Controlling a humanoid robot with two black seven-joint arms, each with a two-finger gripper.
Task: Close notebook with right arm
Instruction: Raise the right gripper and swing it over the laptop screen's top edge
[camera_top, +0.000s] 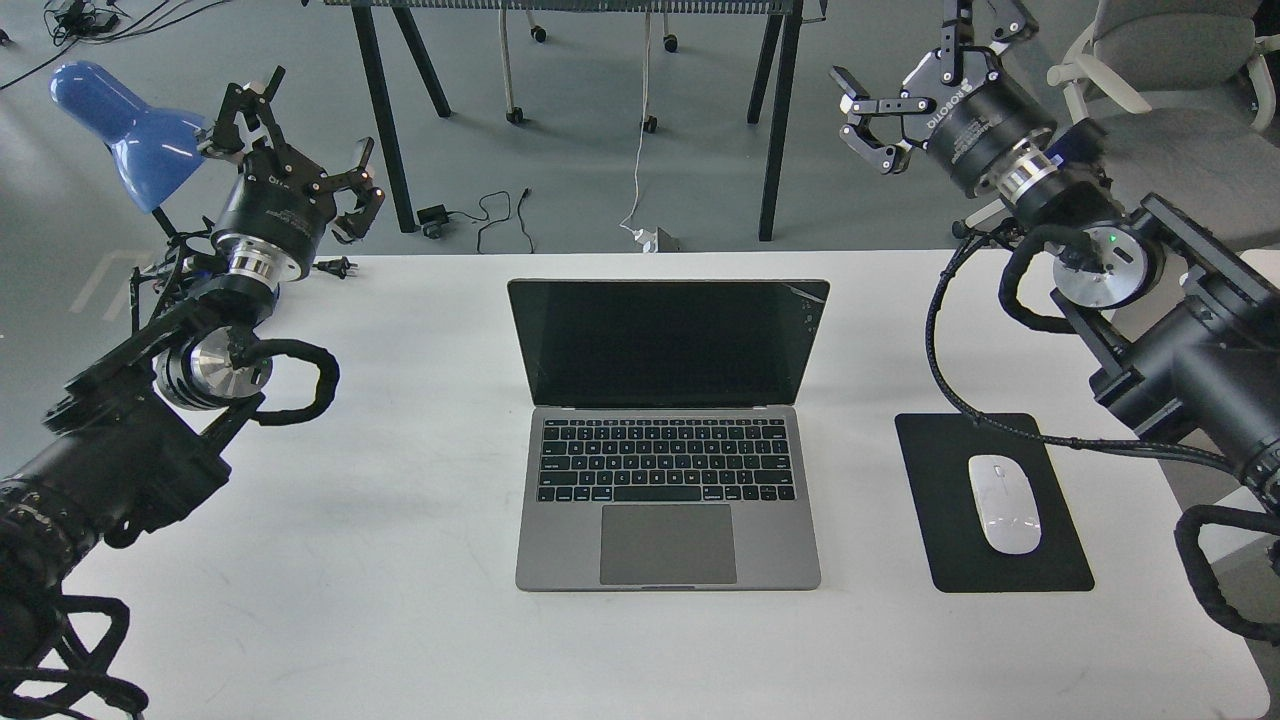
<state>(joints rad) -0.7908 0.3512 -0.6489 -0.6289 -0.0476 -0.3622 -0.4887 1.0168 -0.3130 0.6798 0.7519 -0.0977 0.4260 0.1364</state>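
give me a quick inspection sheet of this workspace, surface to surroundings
Surface: white table, no spills seen.
Job's things: notebook in the middle, lid open and upright, screen dark; right arm raised, not touching it.
Clutter: black mouse pad with white mouse on it, right of the notebook; blue lamp at the far left corner.
Grippers: right tool open, beyond the table's far edge, empty; left tool open beside the lamp, empty.
Cables: black cable from the right arm hangs over the mouse pad's far end; plug on the table at far left.
Surroundings: grey floor with loose cords, black table legs, grey chair at far right.
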